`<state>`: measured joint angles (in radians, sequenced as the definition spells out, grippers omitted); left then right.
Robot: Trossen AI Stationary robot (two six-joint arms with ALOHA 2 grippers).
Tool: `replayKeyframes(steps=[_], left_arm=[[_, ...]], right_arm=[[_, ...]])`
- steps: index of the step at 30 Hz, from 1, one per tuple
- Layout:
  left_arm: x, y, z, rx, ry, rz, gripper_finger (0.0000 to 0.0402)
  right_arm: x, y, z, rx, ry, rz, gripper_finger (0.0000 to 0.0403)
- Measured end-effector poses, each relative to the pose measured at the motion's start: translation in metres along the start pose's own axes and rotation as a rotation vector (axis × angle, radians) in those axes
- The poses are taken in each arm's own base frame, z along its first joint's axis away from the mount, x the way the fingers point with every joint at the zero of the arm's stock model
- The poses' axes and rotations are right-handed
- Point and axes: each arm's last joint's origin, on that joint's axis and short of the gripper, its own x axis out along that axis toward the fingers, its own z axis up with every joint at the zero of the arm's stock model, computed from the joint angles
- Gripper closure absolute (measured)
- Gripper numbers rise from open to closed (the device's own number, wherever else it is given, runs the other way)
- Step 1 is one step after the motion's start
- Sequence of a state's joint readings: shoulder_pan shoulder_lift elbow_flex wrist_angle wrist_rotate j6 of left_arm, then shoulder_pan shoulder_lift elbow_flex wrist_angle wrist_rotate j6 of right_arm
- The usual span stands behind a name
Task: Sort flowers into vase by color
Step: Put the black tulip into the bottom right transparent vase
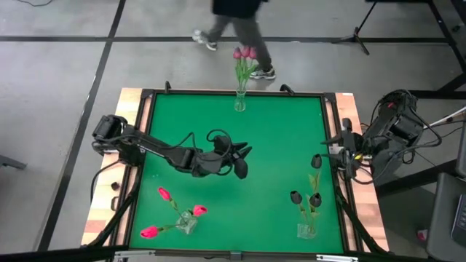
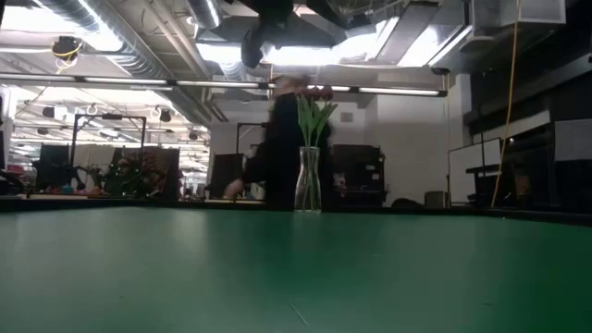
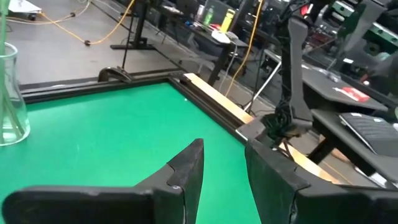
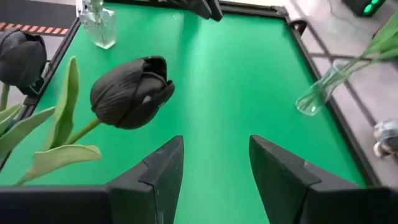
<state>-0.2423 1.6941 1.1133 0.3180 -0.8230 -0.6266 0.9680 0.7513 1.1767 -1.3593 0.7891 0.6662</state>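
— Overhead, where are the flowers?
— Pink tulips front-left, black tulips front-right, mauve tulips at back.
— Wrist cameras?
— Left gripper spread, empty; right gripper spread beside a black tulip.

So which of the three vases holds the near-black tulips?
The vase at the table's near right corner, below the right gripper; the other two vases hold pink or mauve tulips.

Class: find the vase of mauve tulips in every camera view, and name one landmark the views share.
High: vase of mauve tulips, far edge, centre.
Low: mid-picture, upright.
Left wrist: glass at the left edge.
Right wrist: tilted at the right.
Shared landmark: green table.
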Motion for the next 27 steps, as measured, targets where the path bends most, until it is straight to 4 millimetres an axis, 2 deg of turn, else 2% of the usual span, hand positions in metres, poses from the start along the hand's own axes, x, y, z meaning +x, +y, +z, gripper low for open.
replayKeyframes(steps=[17,27], left_arm=[[-0.004,-0.003,-0.002,0.002,0.004,-0.012,0.0285],[-0.006,-0.004,-0.003,0.005,0.006,-0.018,0.0285]], right_arm=[[0.013,0.010,-0.005,-0.088,-0.085,-0.055,0.0219],[0.019,0.023,0.001,-0.150,-0.151,0.008,0.0219]])
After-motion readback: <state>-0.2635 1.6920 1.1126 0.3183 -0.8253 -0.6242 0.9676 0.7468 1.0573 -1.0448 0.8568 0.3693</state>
